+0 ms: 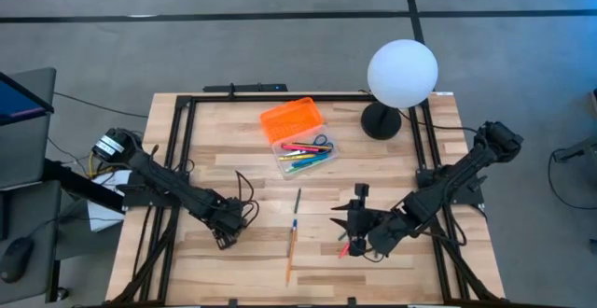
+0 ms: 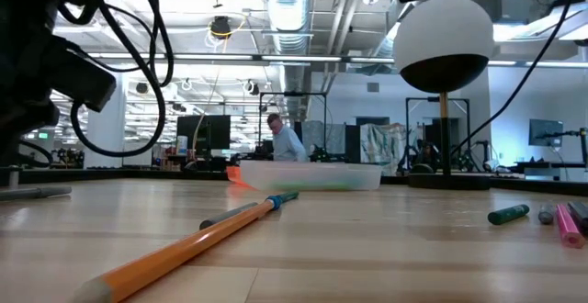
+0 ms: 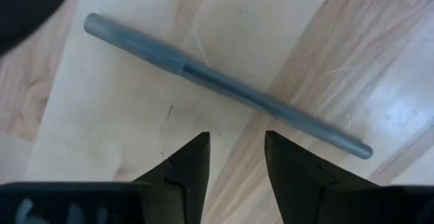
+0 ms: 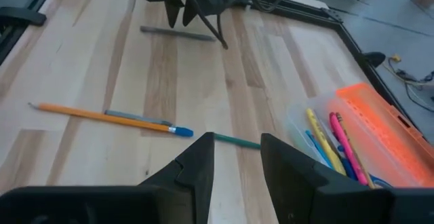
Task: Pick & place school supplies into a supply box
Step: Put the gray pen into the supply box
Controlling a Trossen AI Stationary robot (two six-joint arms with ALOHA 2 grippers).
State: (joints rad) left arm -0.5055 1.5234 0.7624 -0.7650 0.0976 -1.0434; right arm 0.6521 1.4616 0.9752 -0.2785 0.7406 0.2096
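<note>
**Open workshop hall behind a light wooden table**

The pale plank table (image 1: 233, 271) stands on a grey floor (image 1: 280, 56) crossed by dark lines. Beyond it, an exposed ceiling of silver ducts (image 2: 303, 9) and strip lights (image 2: 230, 57) spans dark monitors (image 2: 204, 133), with a seated person (image 2: 287, 142).

A white globe lamp (image 1: 402, 73) stands on a round black base (image 1: 381, 121) near the far right corner of the light wooden bench (image 1: 233, 154); in the low view its globe (image 2: 444, 29) sits on a thin stem. A black metal frame (image 1: 184, 140) runs along the bench edges. The floor (image 1: 233, 56) around is grey concrete crossed by dark lines. At the left edge a monitor (image 1: 19, 98) shows, with a computer mouse (image 1: 14, 257) lower down. Beyond the bench lies a large workshop with ceiling ducts (image 2: 303, 9), where a person (image 2: 285, 140) stands among screens.
</note>
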